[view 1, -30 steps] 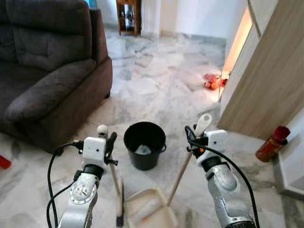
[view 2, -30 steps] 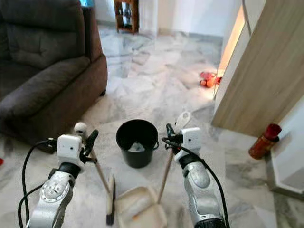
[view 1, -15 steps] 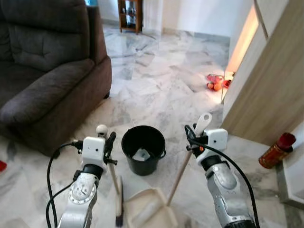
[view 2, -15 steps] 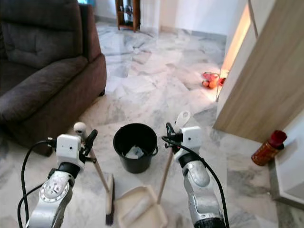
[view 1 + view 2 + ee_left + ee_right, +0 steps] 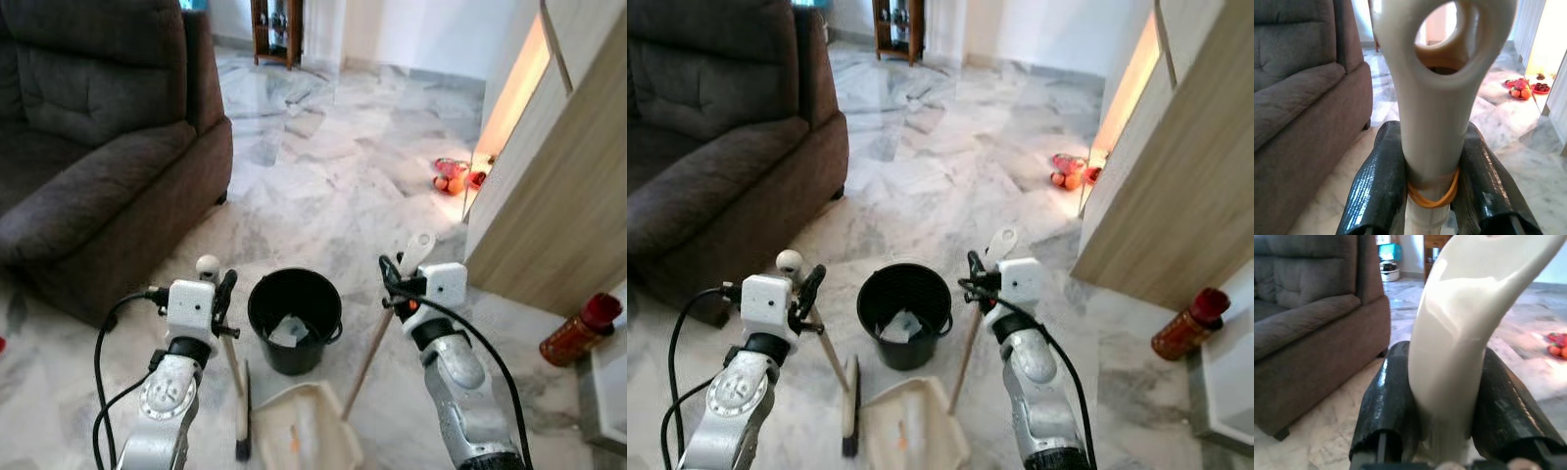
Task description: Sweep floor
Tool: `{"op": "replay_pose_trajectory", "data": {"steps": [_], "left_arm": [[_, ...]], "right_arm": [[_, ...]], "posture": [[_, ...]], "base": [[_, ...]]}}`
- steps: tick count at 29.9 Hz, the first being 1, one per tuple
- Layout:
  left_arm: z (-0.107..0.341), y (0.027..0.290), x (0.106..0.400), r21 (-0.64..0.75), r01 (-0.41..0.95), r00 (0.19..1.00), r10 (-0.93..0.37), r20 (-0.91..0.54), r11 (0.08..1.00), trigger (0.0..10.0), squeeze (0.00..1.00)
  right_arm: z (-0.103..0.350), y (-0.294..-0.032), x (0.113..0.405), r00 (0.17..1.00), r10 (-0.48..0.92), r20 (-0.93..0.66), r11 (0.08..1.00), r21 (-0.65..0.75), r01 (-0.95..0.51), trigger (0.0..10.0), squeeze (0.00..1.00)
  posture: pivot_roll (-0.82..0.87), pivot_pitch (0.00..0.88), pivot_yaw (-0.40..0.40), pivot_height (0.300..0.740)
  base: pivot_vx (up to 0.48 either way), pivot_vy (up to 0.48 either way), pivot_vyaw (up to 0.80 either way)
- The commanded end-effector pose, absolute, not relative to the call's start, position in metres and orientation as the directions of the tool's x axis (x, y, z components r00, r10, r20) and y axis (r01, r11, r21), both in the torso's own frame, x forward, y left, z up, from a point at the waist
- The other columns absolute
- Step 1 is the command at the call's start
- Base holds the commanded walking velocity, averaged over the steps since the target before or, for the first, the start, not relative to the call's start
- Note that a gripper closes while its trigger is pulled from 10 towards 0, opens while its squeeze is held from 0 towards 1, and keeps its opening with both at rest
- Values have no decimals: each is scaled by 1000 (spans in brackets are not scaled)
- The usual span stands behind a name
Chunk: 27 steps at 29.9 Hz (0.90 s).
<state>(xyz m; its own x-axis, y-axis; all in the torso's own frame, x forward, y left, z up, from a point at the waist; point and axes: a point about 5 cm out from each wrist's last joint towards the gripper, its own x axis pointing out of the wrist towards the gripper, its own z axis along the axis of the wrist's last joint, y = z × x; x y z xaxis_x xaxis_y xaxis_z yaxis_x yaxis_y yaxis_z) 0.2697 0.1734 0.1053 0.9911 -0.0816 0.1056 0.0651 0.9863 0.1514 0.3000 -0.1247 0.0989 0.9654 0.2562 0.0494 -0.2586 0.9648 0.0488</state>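
Your left gripper (image 5: 224, 299) is clenched on the broom (image 5: 240, 392); your right gripper (image 5: 392, 284) grips the dustpan (image 5: 309, 431) handle, near the black bucket (image 5: 294, 318).

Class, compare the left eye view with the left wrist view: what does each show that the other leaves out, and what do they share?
Left eye view adds: black bucket, dustpan, the broom's brush head, and a red bottle by the wooden panel. Left wrist view adds: an orange rubber band round the broom handle. Shared: that handle clamped in the left jaws, the grey sofa, marble floor, and small red things near the lit doorway.
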Motion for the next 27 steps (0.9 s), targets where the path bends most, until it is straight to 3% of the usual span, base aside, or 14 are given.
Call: {"op": "replay_pose_trajectory", "data": {"steps": [1,27], "left_arm": [[114,173,270,161,54,985,-80,155,985,10000,0],[98,198,260,199,-19,993,-4,115,980,10000,0]], "right_arm": [[105,-126,301,968,243,66,966,70,-247,10000,0],[141,-124,298,946,323,-7,946,32,-323,10000,0]], "posture": [[111,80,-11,740],[96,81,-6,740]], "base": [[0,0,0],[0,0,0]]}}
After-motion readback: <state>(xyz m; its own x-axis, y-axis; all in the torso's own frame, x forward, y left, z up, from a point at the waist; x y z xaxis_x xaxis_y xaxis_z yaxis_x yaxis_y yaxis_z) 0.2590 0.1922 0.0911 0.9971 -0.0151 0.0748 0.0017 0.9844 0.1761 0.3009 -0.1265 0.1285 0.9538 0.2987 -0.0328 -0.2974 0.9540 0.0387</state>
